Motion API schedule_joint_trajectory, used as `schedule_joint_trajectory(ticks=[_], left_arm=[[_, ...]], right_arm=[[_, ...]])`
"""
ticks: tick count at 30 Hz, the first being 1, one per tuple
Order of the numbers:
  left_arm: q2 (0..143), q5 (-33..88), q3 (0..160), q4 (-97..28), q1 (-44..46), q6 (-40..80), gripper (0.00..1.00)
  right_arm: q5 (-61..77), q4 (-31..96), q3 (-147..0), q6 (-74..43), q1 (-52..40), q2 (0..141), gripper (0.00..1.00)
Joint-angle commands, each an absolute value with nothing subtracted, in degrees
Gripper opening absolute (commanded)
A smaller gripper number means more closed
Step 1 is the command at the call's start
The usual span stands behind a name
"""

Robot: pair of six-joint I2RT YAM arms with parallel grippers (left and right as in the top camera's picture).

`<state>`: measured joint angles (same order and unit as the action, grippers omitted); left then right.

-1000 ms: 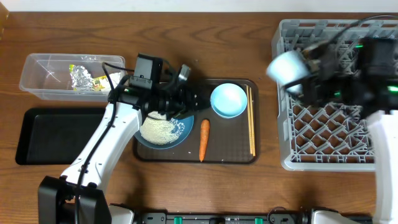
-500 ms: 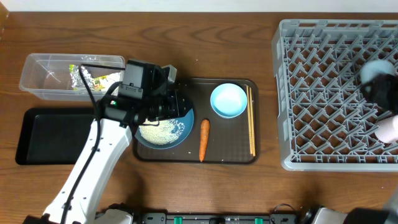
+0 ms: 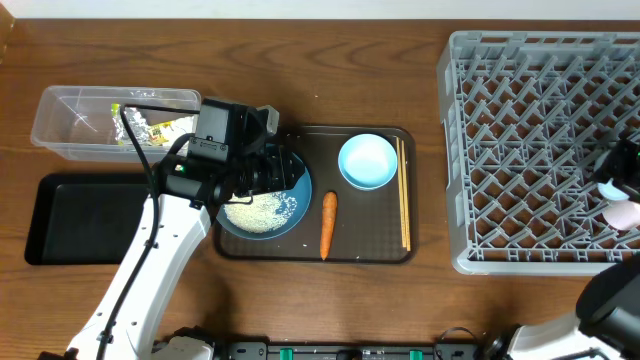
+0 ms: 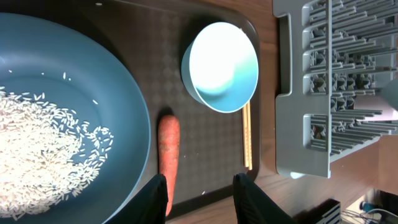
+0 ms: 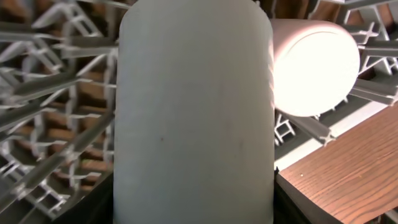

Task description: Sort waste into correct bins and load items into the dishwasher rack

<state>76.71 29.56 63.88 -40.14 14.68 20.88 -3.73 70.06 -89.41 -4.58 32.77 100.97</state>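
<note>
Left tool (image 4: pixel 200 198), jaws apart and empty, hangs over the dark-blue bowl (image 4: pixel 124 106) of rice (image 4: pixel 37 149); the carrot (image 4: pixel 168 155) lies just right of it on the brown tray (image 4: pixel 205 134). At the dishwasher rack's (image 3: pixel 520 150) right edge, the right tool's (image 3: pixel 620 190) grip cannot be told: a pale cylinder (image 5: pixel 193 112) fills its camera, with the white-pink cup (image 5: pixel 314 65) beside it.

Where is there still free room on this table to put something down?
The black tray looks bare. Open wood lies between the clear tub and the rack, beyond the serving tray. The serving tray is crowded.
</note>
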Motion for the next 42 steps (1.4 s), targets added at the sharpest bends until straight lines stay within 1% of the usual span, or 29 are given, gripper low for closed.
schedule_joint_trajectory(ticks=[1, 2, 3, 4, 5, 6, 7, 8, 9, 13, 18, 21, 24, 26, 27, 28, 30, 33, 36, 38, 42], left_arm=[[76.18, 28.84, 64.73, -40.32, 14.44, 19.92, 0.36], [76.18, 28.84, 64.73, -40.32, 14.44, 19.92, 0.36], [76.18, 28.84, 64.73, -40.32, 14.44, 19.92, 0.36], [76.18, 28.84, 64.73, -40.29, 14.44, 19.94, 0.36], [76.18, 28.84, 64.73, -40.32, 14.44, 19.92, 0.36], [76.18, 28.84, 64.73, -40.32, 14.44, 19.92, 0.36], [76.18, 28.84, 64.73, -40.32, 14.44, 19.94, 0.36], [76.18, 28.84, 64.73, -40.32, 14.44, 19.92, 0.36], [76.18, 28.84, 64.73, -40.32, 14.44, 19.92, 0.36], [76.18, 28.84, 64.73, -40.34, 14.44, 19.92, 0.36], [76.18, 28.77, 64.73, -40.32, 14.41, 19.92, 0.36], [76.20, 26.37, 64.73, -40.49, 14.44, 19.94, 0.36], [76.27, 25.82, 64.73, -40.49, 14.44, 19.92, 0.37], [76.31, 25.74, 64.73, -40.51, 14.41, 19.92, 0.37], [76.34, 24.58, 64.73, -40.80, 14.41, 19.94, 0.38], [76.34, 23.70, 64.73, -41.17, 14.41, 19.94, 0.40], [76.34, 19.38, 64.73, -42.96, 14.41, 19.94, 0.41], [76.29, 10.90, 64.73, -47.00, 14.41, 19.94, 0.43], [76.27, 2.72, 64.73, -50.92, 13.87, 19.94, 0.49], [76.27, -0.01, 64.73, -53.15, 12.64, 19.97, 0.51], [76.29, -1.13, 64.73, -57.04, 7.55, 19.97, 0.52]], right_arm=[[-3.92, 69.41, -90.37, -5.76, 33.95, 103.26, 0.18], [-3.29, 69.14, -90.37, -5.74, 33.93, 103.79, 0.21], [-2.33, 68.79, -90.37, -5.74, 33.93, 104.25, 0.27], [-0.93, 68.42, -90.37, -5.69, 33.93, 104.79, 0.44], [0.34, 67.85, -90.37, -5.69, 33.93, 105.10, 0.60], [2.00, 66.92, -90.35, -5.69, 33.93, 105.30, 0.74], [3.16, 66.08, -90.32, -5.72, 33.93, 105.34, 0.86], [4.64, 65.25, -90.32, -5.72, 33.93, 105.34, 0.93], [5.82, 64.86, -90.41, -5.74, 33.93, 105.25, 0.95], [11.22, 64.16, -91.79, -5.76, 33.93, 103.94, 0.95], [19.40, 64.05, -94.13, -5.74, 33.69, 99.59, 0.91], [26.24, 63.81, -94.17, -4.97, 32.25, 95.50, 0.89], [31.16, 64.53, -94.17, -1.08, 28.97, 91.94, 0.88], [33.15, 65.10, -94.17, 1.43, 25.04, 90.08, 0.86], [33.21, 65.39, -94.17, 3.11, 20.97, 89.14, 0.86], [33.15, 65.43, -94.17, 3.64, 19.57, 88.97, 0.86], [32.34, 65.47, -94.13, 4.62, 13.21, 88.88, 0.85], [25.78, 64.47, -93.93, 4.51, 3.07, 90.32, 0.85], [18.11, 62.30, -93.93, 4.29, -6.20, 93.45, 0.86], [13.17, 60.69, -93.93, 2.96, -10.85, 95.90, 0.86], [1.45, 56.75, -93.93, -4.91, -17.76, 101.97, 0.86]])
